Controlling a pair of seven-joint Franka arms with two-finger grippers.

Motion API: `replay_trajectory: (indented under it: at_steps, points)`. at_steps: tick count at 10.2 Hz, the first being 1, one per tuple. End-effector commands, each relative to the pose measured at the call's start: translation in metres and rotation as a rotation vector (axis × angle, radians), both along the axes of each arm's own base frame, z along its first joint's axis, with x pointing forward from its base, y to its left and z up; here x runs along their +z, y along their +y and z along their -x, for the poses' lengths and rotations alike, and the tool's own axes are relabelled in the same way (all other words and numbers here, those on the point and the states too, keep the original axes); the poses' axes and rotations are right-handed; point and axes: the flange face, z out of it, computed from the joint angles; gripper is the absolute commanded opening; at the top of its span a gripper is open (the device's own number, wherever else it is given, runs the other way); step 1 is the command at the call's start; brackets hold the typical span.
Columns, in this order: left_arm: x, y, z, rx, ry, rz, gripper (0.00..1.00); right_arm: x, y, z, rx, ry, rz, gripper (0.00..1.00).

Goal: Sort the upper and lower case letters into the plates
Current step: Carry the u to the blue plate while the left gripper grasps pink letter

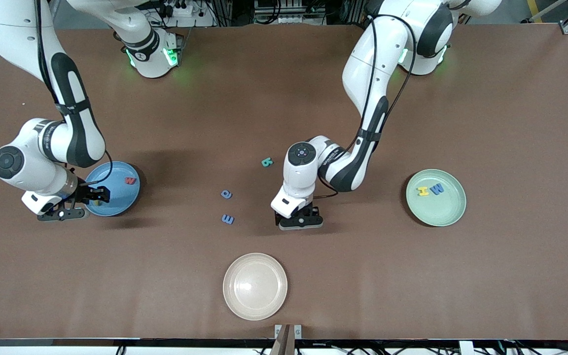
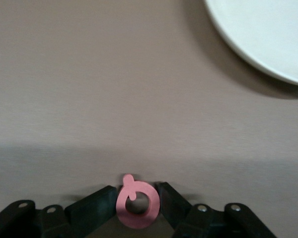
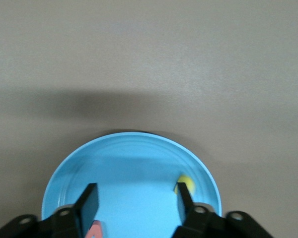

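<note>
Front view: the cream plate (image 1: 255, 286) sits on the brown table (image 1: 284, 98) nearest the camera and serves as the landmark. Farther from the camera than it lie 3 loose letters: a blue letter (image 1: 228, 219), another blue letter (image 1: 226, 194) farther still, and a teal letter (image 1: 266, 161) farthest of the 3. The left gripper (image 1: 301, 221) is low over the table, farther from the camera than the cream plate and a little toward the left arm's end. The mint green plate (image 1: 436, 197) lies well toward the left arm's end and holds a yellow H (image 1: 422, 191) and a blue W (image 1: 437, 188) side by side. The blue plate (image 1: 112, 189) lies well toward the right arm's end and holds a red letter (image 1: 129, 181); the right gripper (image 1: 83, 201) is over that plate's rim.

Left wrist view: the jaws are closed on a pink letter (image 2: 137, 203), a ring with a short stem pointing away from the gripper. The cream plate's rim shows in a corner.

Right wrist view: the jaws stand open over the blue plate, with a yellow letter (image 3: 186, 184) beside 1 finger (image 3: 183, 201) and a red piece at the picture's edge.
</note>
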Motion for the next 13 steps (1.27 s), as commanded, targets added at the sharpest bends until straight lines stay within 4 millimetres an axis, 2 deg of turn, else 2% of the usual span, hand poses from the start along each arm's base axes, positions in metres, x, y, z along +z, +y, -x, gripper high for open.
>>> replay_trajectory:
  at_steps: [1,3,6,9,10,11,13]
  points:
    - [0.029,0.033,-0.021,0.001,0.071,-0.04,0.13,0.002,0.03,-0.005,0.043,0.011,-0.012,1.0]
    - [0.045,0.048,-0.03,-0.021,0.116,-0.047,0.13,0.011,0.065,-0.017,0.093,0.032,-0.035,1.0]
    - [0.061,0.065,-0.037,-0.025,0.156,-0.07,0.13,0.019,0.15,-0.028,0.255,-0.002,-0.068,1.0]
    - [0.089,0.105,-0.054,-0.154,0.238,-0.074,0.14,0.019,0.227,-0.034,0.418,-0.034,-0.094,1.0]
    - [0.089,0.122,-0.059,-0.173,0.271,-0.09,0.14,0.016,0.246,-0.034,0.463,-0.035,-0.093,1.0]
    - [0.103,0.138,-0.064,-0.224,0.284,-0.102,0.18,0.007,0.269,-0.03,0.523,-0.025,-0.095,1.0]
    - [0.105,0.178,-0.067,-0.337,0.387,-0.147,0.18,-0.011,0.31,-0.018,0.687,-0.019,-0.089,1.0]
